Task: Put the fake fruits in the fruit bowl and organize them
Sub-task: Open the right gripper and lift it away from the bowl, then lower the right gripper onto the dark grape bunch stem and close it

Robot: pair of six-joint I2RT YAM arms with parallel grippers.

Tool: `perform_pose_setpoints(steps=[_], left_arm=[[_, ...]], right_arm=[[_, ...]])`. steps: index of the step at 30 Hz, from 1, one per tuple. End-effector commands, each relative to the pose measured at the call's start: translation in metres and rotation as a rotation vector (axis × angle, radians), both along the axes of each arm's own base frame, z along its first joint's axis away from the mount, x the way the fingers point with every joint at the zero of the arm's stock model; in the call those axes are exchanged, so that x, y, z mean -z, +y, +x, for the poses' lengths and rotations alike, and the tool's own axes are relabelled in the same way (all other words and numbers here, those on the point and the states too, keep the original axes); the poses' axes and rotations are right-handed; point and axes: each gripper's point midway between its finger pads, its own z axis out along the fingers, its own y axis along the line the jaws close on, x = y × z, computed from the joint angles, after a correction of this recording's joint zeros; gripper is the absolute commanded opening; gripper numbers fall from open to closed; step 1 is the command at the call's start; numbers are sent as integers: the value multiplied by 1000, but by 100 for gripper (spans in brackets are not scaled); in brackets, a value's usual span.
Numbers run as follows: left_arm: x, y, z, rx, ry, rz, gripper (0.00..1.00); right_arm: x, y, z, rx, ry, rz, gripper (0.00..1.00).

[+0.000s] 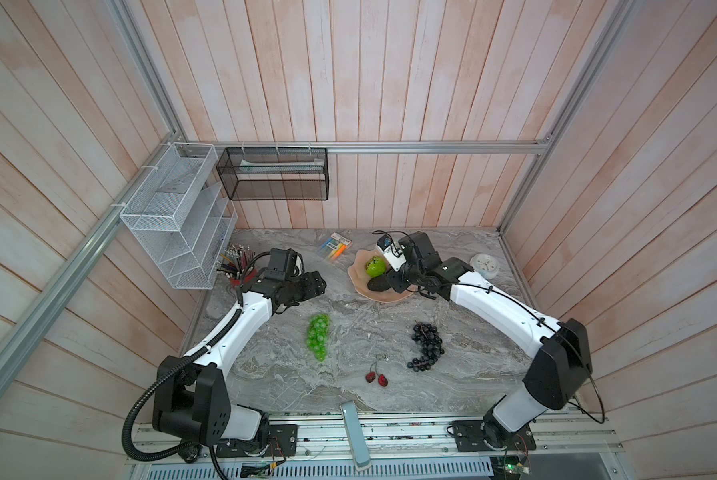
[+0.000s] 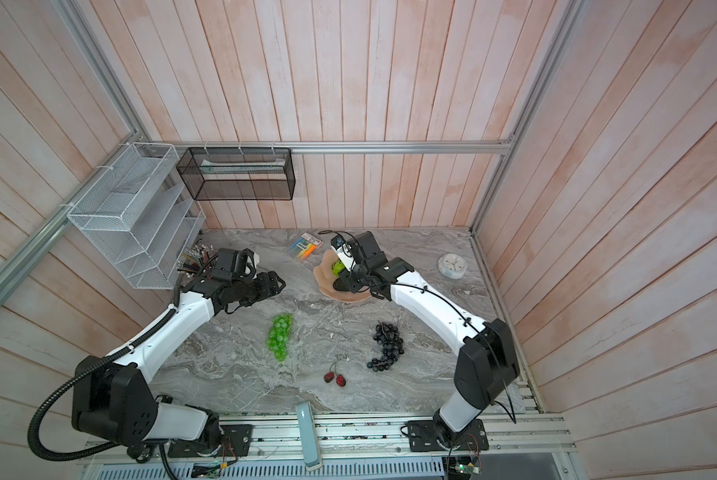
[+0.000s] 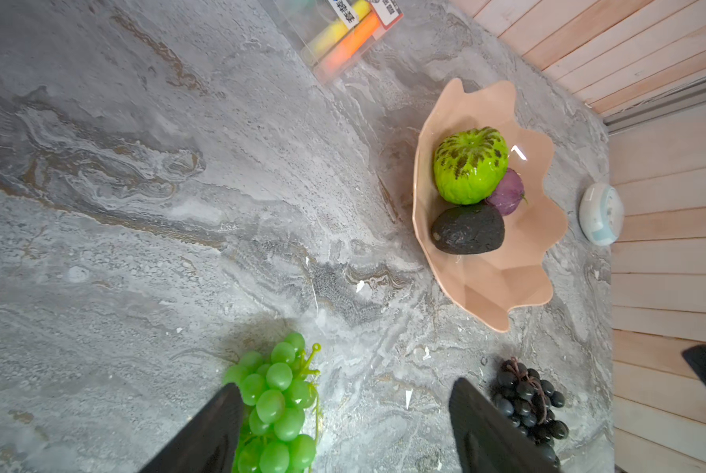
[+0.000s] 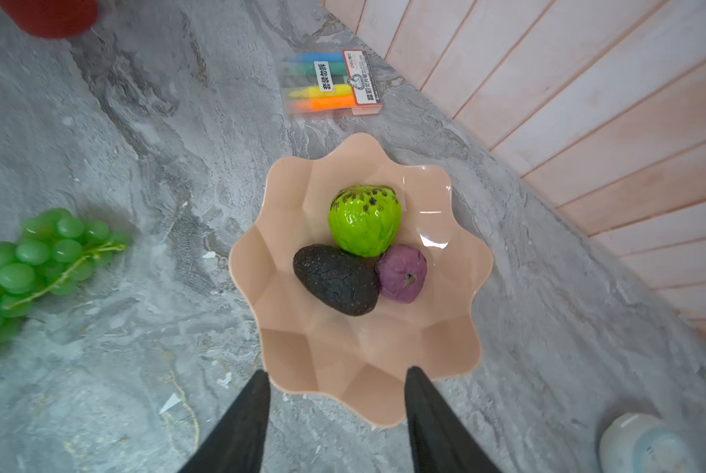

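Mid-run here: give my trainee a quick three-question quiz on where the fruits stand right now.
1. True or false: the dark bumpy plastic avocado lies inside the peach-pink scalloped plastic bowl.
2. How many fruits lie in that bowl? A) one B) three C) five
3. Name the fruits that lie on the grey marble table outside the bowl.

Key:
1. True.
2. B: the avocado, the lime-green bumpy ball and the small purple ball.
3. The translucent green grape bunch, the dark blue-black grape bunch and the red cherry pair.
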Motion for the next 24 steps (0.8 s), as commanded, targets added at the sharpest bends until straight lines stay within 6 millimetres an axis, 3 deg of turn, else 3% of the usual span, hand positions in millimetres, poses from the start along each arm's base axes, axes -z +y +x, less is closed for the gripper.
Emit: perform_pose_setpoints(steps=[1, 6, 11, 19, 24], left_arm=[[-10, -10, -6, 18, -27, -14, 81], [2, -21, -18, 42, -9, -36, 82], [5, -22, -18, 49, -12, -38, 81], [11, -25, -15, 74, -5, -33, 82], [12, -24, -14, 71, -3, -35, 82]], right_arm=[[45, -25, -30, 153, 176, 31, 48], [78, -53, -79, 245, 318, 76, 47], [101, -84, -107, 364, 377, 31, 49], [124, -85, -114, 364, 419, -37, 49], [133, -88, -113, 380, 436, -71, 41]])
